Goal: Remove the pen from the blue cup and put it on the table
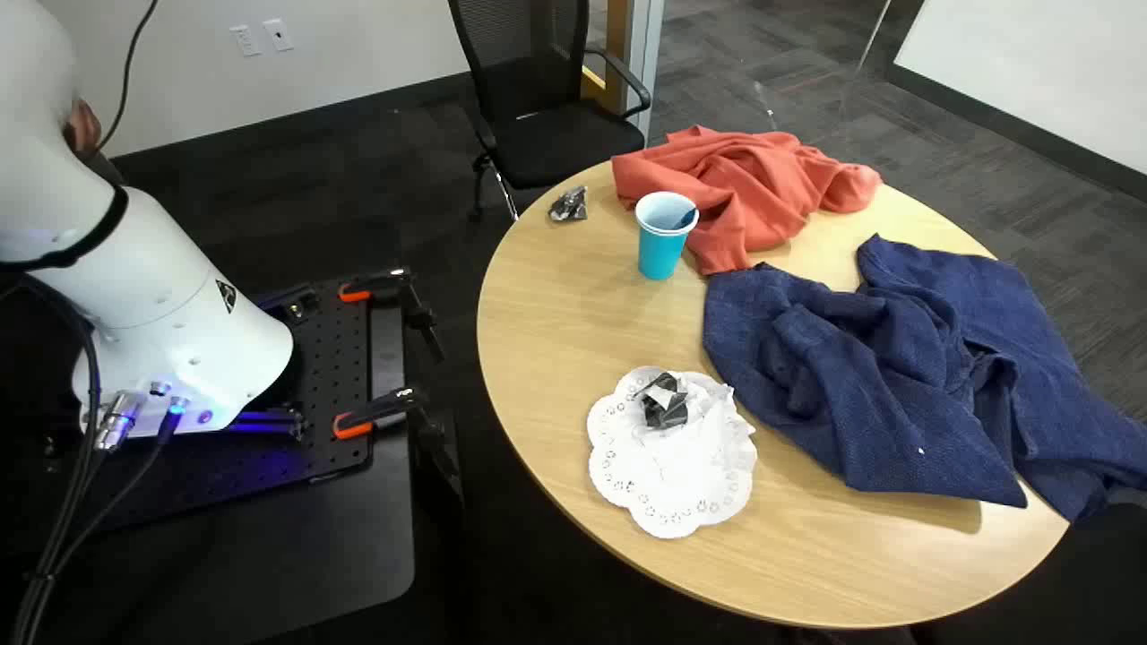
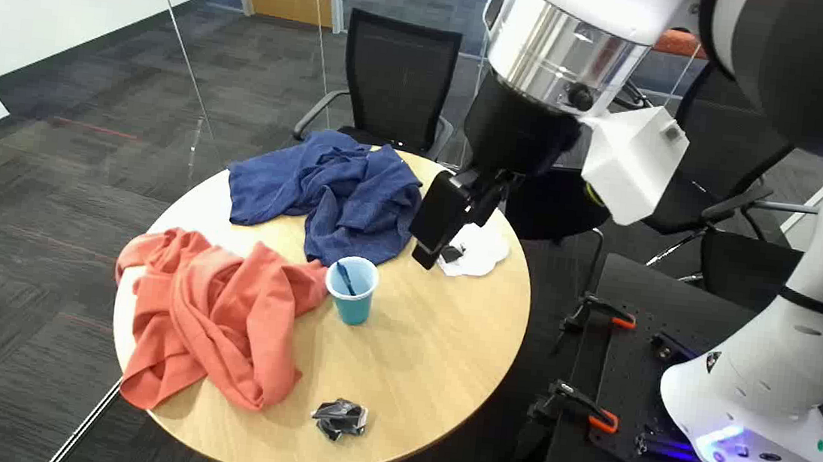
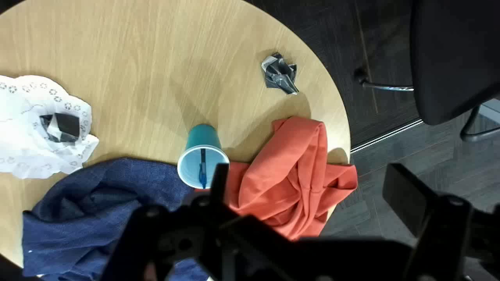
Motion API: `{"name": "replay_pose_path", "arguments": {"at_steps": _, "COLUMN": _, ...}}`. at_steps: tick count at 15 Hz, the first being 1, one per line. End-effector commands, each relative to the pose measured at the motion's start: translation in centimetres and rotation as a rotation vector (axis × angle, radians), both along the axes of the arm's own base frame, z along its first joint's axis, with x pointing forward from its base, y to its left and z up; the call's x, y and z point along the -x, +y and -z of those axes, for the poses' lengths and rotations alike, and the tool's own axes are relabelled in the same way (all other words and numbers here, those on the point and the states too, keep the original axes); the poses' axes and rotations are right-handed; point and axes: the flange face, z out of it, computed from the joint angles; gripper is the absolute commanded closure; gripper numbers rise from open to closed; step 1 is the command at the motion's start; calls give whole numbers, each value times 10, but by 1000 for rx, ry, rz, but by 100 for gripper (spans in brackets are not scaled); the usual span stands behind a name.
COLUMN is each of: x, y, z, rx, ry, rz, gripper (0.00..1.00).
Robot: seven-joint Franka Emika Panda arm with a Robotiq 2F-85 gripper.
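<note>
At left in an exterior view, an orange-red cloth (image 2: 222,318) is seen; at centre, the pen (image 2: 346,279) is contained, tilted, within the upright blue cup (image 2: 353,308); at right, the gripper (image 3: 306,183) is suspended, its jaws parted wide.

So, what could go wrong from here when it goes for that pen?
The pen leans mostly inside the blue cup, so the open gripper may bump the cup and tip it over. The orange cloth, bunched close beside the cup, could get caught and dragged along.
</note>
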Motion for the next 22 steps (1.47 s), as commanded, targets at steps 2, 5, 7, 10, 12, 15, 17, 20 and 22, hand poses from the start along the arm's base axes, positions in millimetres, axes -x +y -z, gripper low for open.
{"name": "replay_pose_path", "arguments": {"at_steps": 2, "x": 0, "y": 0, "z": -1, "rx": 0, "ry": 1, "rz": 0, "gripper": 0}}
{"name": "replay_pose_path", "arguments": {"at_steps": 5, "x": 0, "y": 0, "z": -1, "rx": 0, "ry": 1, "rz": 0, "gripper": 0}}
{"name": "replay_pose_path", "arguments": {"at_steps": 7, "x": -2, "y": -1, "z": 0, "rx": 4, "ry": -7, "rz": 4, "gripper": 0}}
{"name": "replay_pose_path", "arguments": {"at_steps": 10, "x": -14, "y": -10, "z": 0, "rx": 22, "ry": -29, "rz": 23, "gripper": 0}}
{"name": "replay_pose_path", "arguments": {"at_steps": 12, "x": -27, "y": -20, "z": 1, "rx": 45, "ry": -53, "rz": 31, "gripper": 0}}
{"name": "replay_pose_path", "arguments": {"at_steps": 15, "x": -52, "y": -35, "z": 9, "rx": 77, "ry": -87, "rz": 28, "gripper": 0}}
{"name": "replay_pose_path", "arguments": {"at_steps": 17, "x": -70, "y": -43, "z": 21, "rx": 93, "ry": -102, "rz": 30, "gripper": 0}}
{"name": "replay_pose_path", "arguments": {"at_steps": 20, "x": -95, "y": -53, "z": 47, "rx": 108, "ry": -100, "rz": 25, "gripper": 0}}
{"name": "replay_pose_path", "arguments": {"at_steps": 22, "x": -110, "y": -59, "z": 67, "rx": 112, "ry": -85, "rz": 26, "gripper": 0}}
